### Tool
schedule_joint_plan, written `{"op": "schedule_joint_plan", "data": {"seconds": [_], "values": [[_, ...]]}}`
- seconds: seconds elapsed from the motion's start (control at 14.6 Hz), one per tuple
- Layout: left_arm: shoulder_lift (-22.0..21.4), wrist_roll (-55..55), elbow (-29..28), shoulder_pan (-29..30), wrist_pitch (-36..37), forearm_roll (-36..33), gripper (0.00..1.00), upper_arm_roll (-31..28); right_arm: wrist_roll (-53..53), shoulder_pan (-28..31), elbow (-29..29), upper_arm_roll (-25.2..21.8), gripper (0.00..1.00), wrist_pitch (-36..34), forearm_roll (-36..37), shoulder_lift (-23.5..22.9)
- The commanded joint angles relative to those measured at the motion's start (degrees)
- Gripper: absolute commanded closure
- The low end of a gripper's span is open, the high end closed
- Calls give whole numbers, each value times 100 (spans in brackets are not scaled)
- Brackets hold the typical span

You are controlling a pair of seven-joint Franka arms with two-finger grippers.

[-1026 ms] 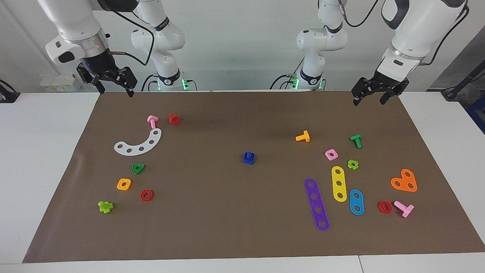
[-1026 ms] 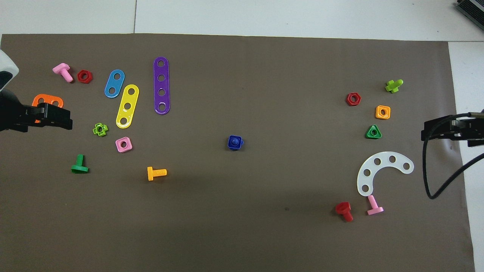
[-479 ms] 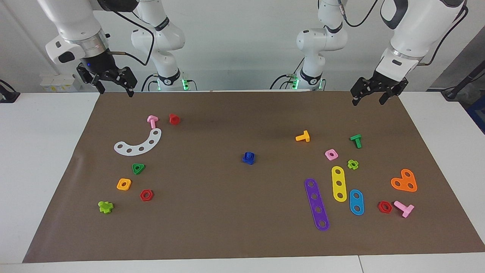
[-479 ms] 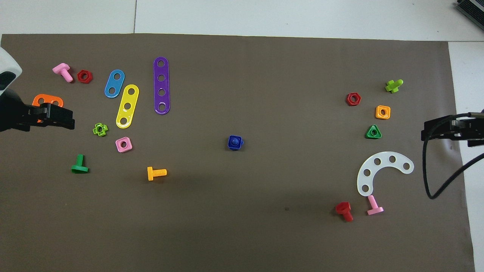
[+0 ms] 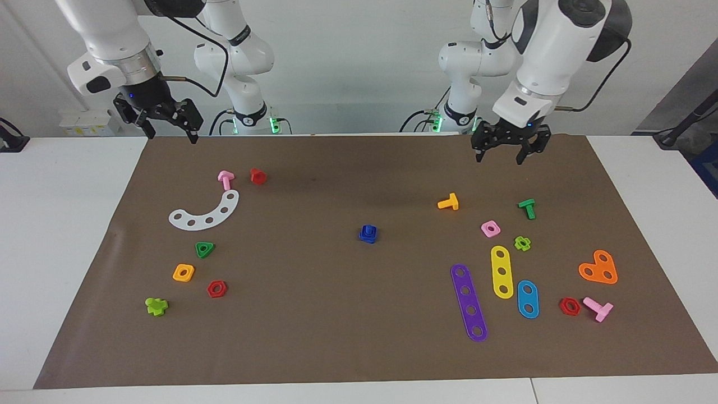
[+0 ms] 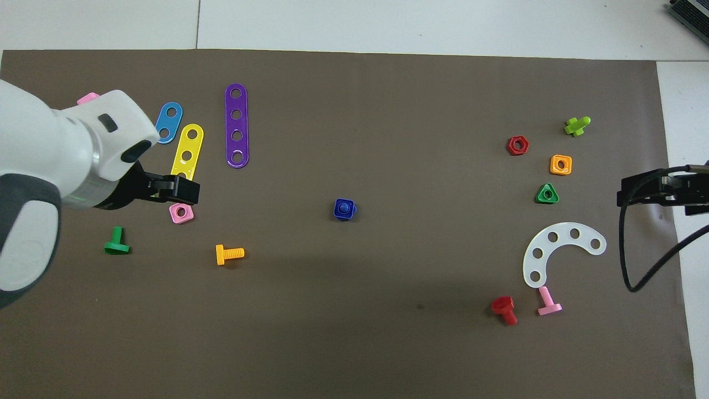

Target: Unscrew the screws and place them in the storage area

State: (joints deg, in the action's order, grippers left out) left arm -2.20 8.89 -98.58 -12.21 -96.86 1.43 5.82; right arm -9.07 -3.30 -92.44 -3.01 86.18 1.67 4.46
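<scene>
From overhead, my left arm covers the orange heart-shaped plate, the red nut and the light-green nut; only a sliver of the pink bolt shows. The right claw is cut off at the picture's edge. I cannot make out the blue screw threads.

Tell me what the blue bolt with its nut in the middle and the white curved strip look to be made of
The blue bolt and nut: likely molded plastic, uniformly saturated color, chunky rounded edges, slight sheen. The white curved strip: probably thin flat plastic, lying flush on the brown mat, with evenly punched round holes.
</scene>
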Motion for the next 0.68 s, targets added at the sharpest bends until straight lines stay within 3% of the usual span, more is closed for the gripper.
{"op": "schedule_joint_plan", "data": {"seconds": [0.0, 0.27, 0.62], "values": [[140, 743, -171, -658, -446, 59, 0, -90, 169, 84, 33, 46, 0, -84, -61, 29], [904, 1640, 75, -1379, -1079, 51, 0, -99, 169, 84, 33, 46, 0, -93, -61, 29], [1659, 1923, 391, -1732, -1669, 51, 2, -99, 169, 84, 33, 46, 0, -93, -61, 29]]}}
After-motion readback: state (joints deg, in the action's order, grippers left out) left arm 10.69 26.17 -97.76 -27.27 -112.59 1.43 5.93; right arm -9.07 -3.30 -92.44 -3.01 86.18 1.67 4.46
